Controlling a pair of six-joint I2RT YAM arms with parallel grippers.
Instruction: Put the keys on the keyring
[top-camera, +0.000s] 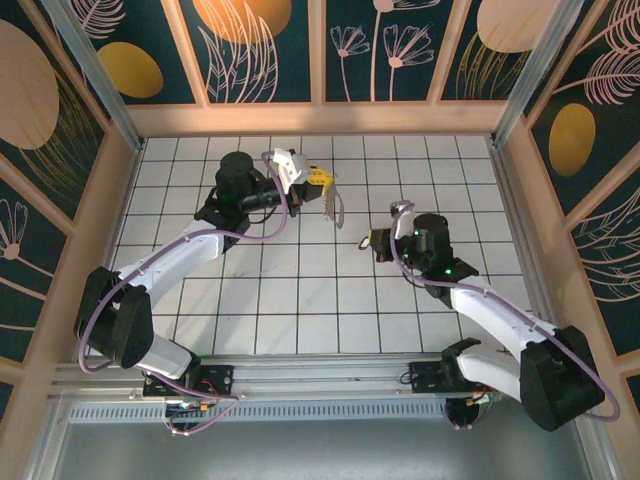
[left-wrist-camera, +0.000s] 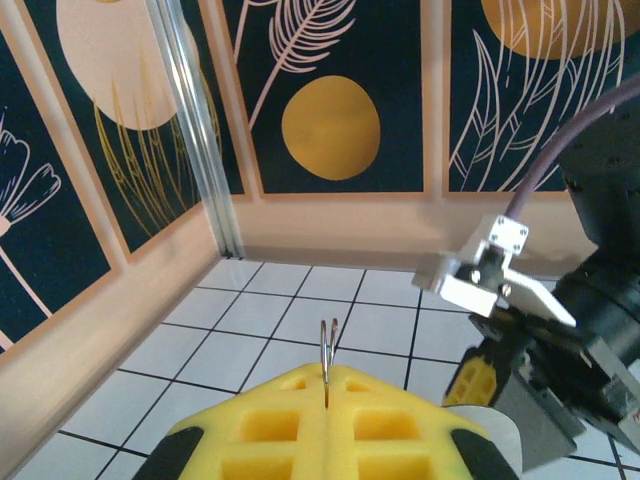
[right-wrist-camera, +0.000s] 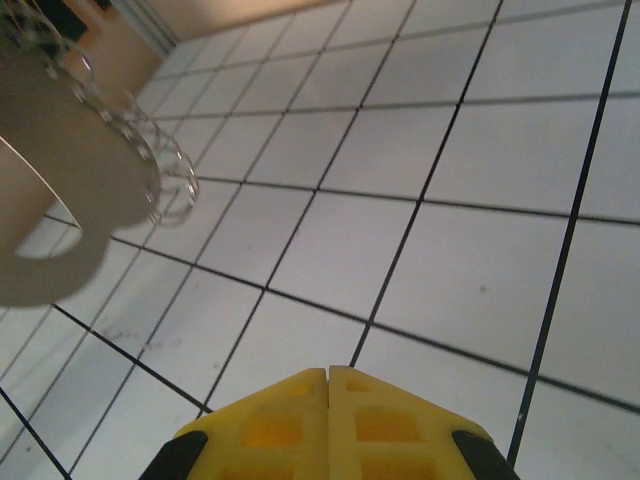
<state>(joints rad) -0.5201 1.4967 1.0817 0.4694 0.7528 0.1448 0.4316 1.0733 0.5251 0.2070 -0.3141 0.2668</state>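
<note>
My left gripper (top-camera: 322, 180) is raised over the back middle of the tiled floor and is shut on the keyring (top-camera: 332, 205), whose tan strap hangs curved below it. In the left wrist view the yellow jaws (left-wrist-camera: 328, 372) are pressed together on the thin metal ring (left-wrist-camera: 328, 345), which sticks up edge-on between them. About one tile to the right, my right gripper (top-camera: 372, 241) points towards the strap. Its yellow jaws (right-wrist-camera: 328, 370) are shut with nothing showing between them. The beige strap (right-wrist-camera: 60, 190) and blurred metal loops (right-wrist-camera: 160, 165) hang close at upper left. I cannot make out the keys.
The right arm's wrist and cable (left-wrist-camera: 540, 320) stand close on the right in the left wrist view. Wooden-framed patterned walls (top-camera: 320, 118) enclose the white tiled floor (top-camera: 300, 300) on three sides. Both arm bases sit on the rail (top-camera: 320, 378) at the near edge.
</note>
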